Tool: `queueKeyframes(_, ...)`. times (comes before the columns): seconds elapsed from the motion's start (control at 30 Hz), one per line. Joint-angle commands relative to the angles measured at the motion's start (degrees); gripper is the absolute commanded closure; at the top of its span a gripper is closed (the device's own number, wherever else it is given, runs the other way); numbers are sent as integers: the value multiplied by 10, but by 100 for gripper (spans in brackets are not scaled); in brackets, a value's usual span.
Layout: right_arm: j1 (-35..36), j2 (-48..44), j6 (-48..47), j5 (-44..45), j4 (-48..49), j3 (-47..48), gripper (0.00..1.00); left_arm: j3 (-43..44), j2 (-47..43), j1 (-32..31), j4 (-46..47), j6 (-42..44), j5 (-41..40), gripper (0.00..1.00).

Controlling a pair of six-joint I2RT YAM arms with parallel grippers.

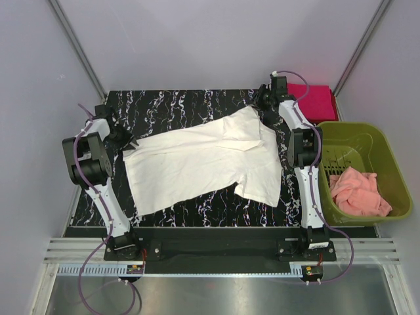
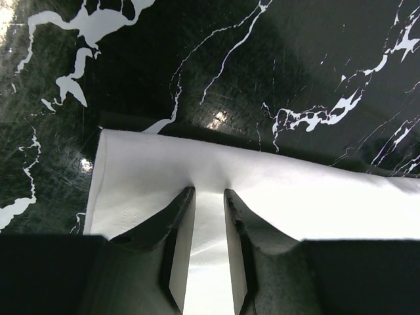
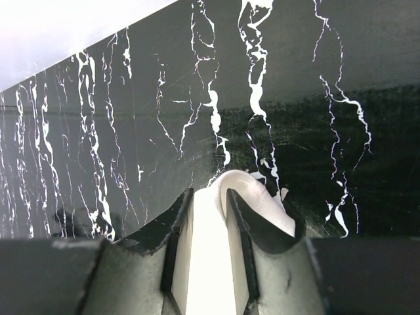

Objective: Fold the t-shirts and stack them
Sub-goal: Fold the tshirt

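Black marble-patterned tabletop (image 1: 184,105) under cream-white t-shirt (image 1: 197,164), pale walls (image 1: 197,39) around.

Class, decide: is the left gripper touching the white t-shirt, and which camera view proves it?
Touching. The left wrist view shows the white t-shirt running between the fingers of the left gripper, their tips still part open on it.

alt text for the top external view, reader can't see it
A cream-white t-shirt lies spread on a black marbled table, the left gripper and right gripper still part open at its opposite ends. A folded magenta-red t-shirt sits at the far right corner; a green basket at right holds pink cloth.
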Motion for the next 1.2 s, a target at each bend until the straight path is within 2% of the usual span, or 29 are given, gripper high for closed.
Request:
queueKeyframes(0.0, 0, 6, 16, -5, 23, 21, 67, 11, 8, 4, 0, 6, 2, 69)
queueKeyframes(0.27, 0, 23, 34, 0, 24, 24, 66, 8, 16, 7, -1, 7, 8, 69)
queueKeyframes(0.37, -1, 27, 42, 5, 34, 25, 69, 4, 18, 8, -4, 9, 8, 69)
queueKeyframes(0.47, -3, 20, 46, 34, 37, 31, 92, 2, 17, 9, -2, 7, 7, 70)
queueKeyframes(0.5, -4, 15, 45, 69, 36, 30, 100, 3, 17, 10, -6, 7, 3, 71)
queueKeyframes(0.6, -7, -21, 36, 152, 38, 8, 100, -2, 11, 11, -8, 11, -1, 71)
queueKeyframes(0.7, -12, -43, 38, 182, 52, -11, 100, -5, 9, 11, -4, 8, -4, 71)
queueKeyframes(0.9, -11, 7, 63, 144, 24, 56, 100, 15, 23, 10, -4, 6, 5, 72)
queueKeyframes(1.17, -12, 7, 78, 198, 33, 52, 100, 58, 30, 11, -31, 38, -22, 72)
